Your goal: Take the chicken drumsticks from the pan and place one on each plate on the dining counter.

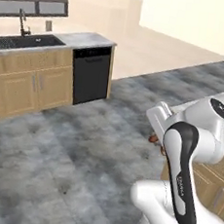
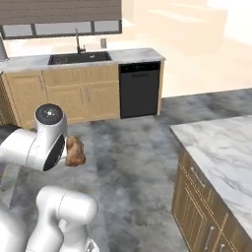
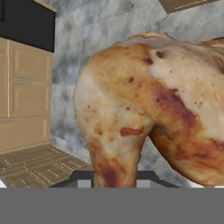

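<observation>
A glossy orange-brown chicken drumstick (image 3: pixel 144 105) looms large in the hand view, close to the camera. It sits between the two dark fingertips (image 3: pixel 84 180) of my gripper (image 3: pixel 114 183), which is shut on it. In the right base view the drumstick (image 2: pixel 75 150) hangs in the air beside the arm's upper joint, above the grey floor. A small piece of the drumstick (image 1: pixel 153 138) peeks out behind the arm in the left base view. The second drumstick, the pan, both plates and the dining counter are out of view.
A marble-topped counter (image 2: pixel 224 142) with wooden cabinet doors and handles stands close on the right. At the back run a sink counter (image 2: pixel 78 60) and a black dishwasher (image 2: pixel 140 89). Open grey stone floor (image 1: pixel 81 145) lies between them.
</observation>
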Robot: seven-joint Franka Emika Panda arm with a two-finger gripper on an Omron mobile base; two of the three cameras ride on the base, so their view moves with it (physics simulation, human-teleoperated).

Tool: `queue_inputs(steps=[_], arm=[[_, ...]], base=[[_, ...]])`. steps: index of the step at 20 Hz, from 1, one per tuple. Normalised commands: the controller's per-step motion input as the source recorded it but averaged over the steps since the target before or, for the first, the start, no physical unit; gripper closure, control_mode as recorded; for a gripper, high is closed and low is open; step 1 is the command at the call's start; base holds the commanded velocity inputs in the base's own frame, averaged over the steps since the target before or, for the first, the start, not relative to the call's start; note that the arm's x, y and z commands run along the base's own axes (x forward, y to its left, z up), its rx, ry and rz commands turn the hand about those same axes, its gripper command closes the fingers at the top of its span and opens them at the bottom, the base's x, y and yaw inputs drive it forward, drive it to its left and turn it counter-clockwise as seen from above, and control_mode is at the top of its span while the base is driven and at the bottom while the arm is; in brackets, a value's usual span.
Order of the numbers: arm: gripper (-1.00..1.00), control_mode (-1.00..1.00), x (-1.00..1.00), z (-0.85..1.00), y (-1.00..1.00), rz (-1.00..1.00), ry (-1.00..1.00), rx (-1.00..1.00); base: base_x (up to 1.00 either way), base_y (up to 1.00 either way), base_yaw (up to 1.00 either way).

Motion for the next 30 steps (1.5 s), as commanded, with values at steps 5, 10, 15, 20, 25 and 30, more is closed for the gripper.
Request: queue_inputs(steps=[5, 10, 15, 20, 25, 30], arm=[[1.00, 1.00, 0.00, 0.00, 0.00, 0.00, 0.00, 0.00], [1.00, 1.00, 0.00, 0.00, 0.00, 0.00, 0.00, 0.00], [1.00, 1.00, 0.00, 0.00, 0.00, 0.00, 0.00, 0.00], [1.00, 1.00, 0.00, 0.00, 0.00, 0.00, 0.00, 0.00], [1.00, 1.00, 0.00, 0.00, 0.00, 0.00, 0.00, 0.00], [1.00, 1.00, 0.00, 0.00, 0.00, 0.00, 0.00, 0.00]], base=[[0.70, 0.13, -0.65], [0.77, 0.39, -0.70], [0.86, 0.66, -0.60], [0.97, 0.79, -0.52], [0.96, 0.81, -0.49], [0.88, 0.85, -0.48]])
